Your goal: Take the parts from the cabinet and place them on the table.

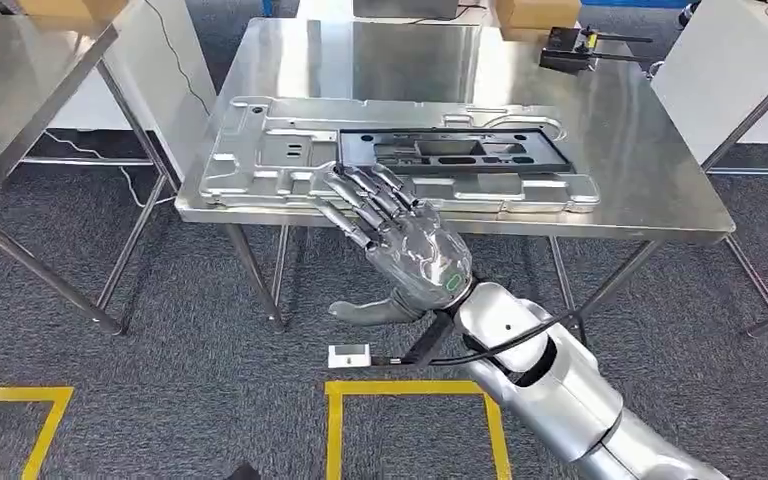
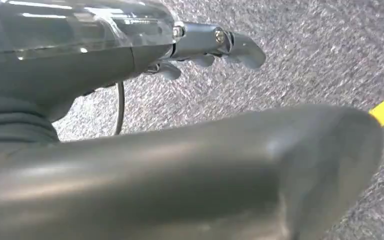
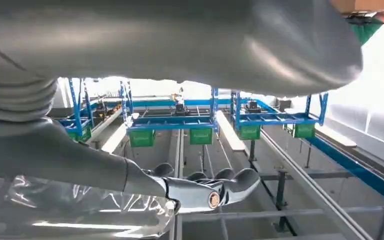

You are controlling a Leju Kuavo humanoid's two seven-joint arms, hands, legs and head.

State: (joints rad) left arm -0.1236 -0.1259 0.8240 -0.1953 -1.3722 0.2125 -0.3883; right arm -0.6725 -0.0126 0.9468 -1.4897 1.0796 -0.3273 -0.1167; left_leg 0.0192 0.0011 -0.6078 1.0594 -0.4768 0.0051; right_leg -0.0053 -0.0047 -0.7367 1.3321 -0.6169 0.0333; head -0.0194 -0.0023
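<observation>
Right hand (image 1: 400,235): fingers (image 1: 360,195) spread and extended, holding nothing, palm turned downward. In the head view the fingertips overlap the near edge of the silver panel (image 1: 290,150); whether they touch it or hover just in front cannot be told. In the right wrist view the fingers (image 3: 230,182) are likewise apart with nothing between them, with ceiling beams and blue racks behind.

Left hand (image 2: 210,45): seen in the left wrist view, hanging over grey carpet. Fingers slightly curled, nothing in them. Judged open, though the curl makes this less than certain.

Parts: the silver panel, a large stamped sheet-metal piece, lies flat on the worktop (image 1: 640,170), along its near edge. A black frame (image 1: 450,150) rests on top of the panel, right of its centre, flat and roughly parallel to it.

Task progress (judgement): two parts already sit on the worktop, so at least one placement looks complete. The empty right hand near the panel's edge fits a release just done or an adjustment of the stack. The cabinet is not visible here, so how many parts remain cannot be told.

Containers: a cardboard box (image 1: 535,12) stands at the far edge of the worktop, contents not visible. A small black device (image 1: 570,48) lies near it, well apart from the parts.
</observation>
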